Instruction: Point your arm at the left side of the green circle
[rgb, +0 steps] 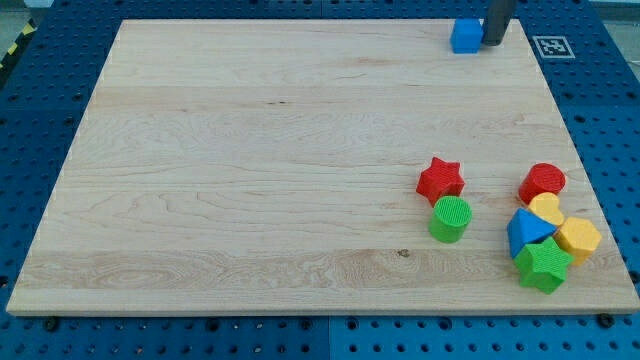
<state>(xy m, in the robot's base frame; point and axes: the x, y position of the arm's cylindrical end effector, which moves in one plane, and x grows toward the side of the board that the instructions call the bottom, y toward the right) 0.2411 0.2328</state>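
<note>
Pale wooden bench (250, 170) lies on a blue pegboard. No pincer shows, so I cannot tell any grasp; my tip (494, 42) stands upright at the far right edge, touching the blue cube (465, 36). The green circle (450, 219), a ribbed cylinder, sits near right, just below the red star (440, 180).

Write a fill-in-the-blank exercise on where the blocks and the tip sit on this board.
1. My tip sits at the view's top right, just right of the ____ cube.
2. The green circle lies right below the red ____.
3. The green star sits at the ____ of the right-hand cluster.

Missing words: blue; star; bottom
</note>
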